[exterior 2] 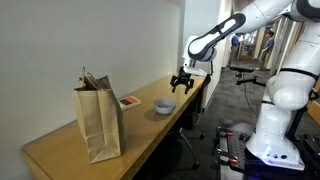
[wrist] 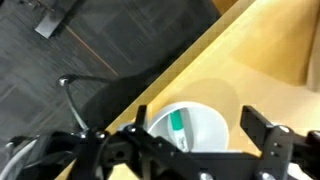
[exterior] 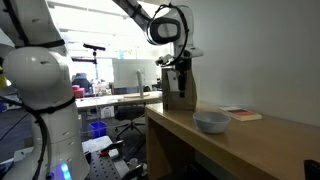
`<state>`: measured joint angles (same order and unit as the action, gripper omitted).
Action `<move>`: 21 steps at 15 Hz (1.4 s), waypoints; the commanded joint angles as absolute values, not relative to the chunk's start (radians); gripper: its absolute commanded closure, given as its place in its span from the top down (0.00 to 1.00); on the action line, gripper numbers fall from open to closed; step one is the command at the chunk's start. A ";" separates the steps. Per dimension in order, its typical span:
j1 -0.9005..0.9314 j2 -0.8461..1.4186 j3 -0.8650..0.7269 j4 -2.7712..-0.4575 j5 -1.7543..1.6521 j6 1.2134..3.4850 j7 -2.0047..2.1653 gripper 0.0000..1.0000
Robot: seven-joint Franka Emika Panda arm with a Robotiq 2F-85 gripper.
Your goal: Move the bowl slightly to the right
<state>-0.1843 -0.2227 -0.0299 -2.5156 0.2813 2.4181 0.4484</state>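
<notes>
The bowl (exterior: pixel 212 122) is small, shallow and pale grey-blue, and sits on the wooden table (exterior: pixel 255 150) near its front edge. It shows in both exterior views (exterior 2: pixel 163 105). In the wrist view the bowl (wrist: pixel 212 132) lies below and between my fingers, with a green-and-white marker (wrist: pixel 178 128) inside it. My gripper (wrist: pixel 200 122) is open and empty. It hangs in the air above the bowl (exterior: pixel 180 72) and does not touch it (exterior 2: pixel 182 84).
A brown paper bag (exterior 2: pixel 97 122) stands upright on the table, also seen behind my gripper (exterior: pixel 180 97). A flat pinkish book (exterior: pixel 243 115) lies by the wall (exterior 2: pixel 130 101). The table edge drops to dark carpet (wrist: pixel 110 50). The white robot base (exterior 2: pixel 275 115) stands beside the table.
</notes>
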 commanded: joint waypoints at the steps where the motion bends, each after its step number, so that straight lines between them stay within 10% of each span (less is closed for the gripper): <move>1: -0.181 -0.086 -0.045 -2.459 0.286 2.494 0.583 1.00; 13: -0.153 0.227 -0.129 -2.295 0.391 2.563 0.669 1.00; 21: -0.146 0.288 -0.160 -2.251 0.406 2.558 0.672 0.40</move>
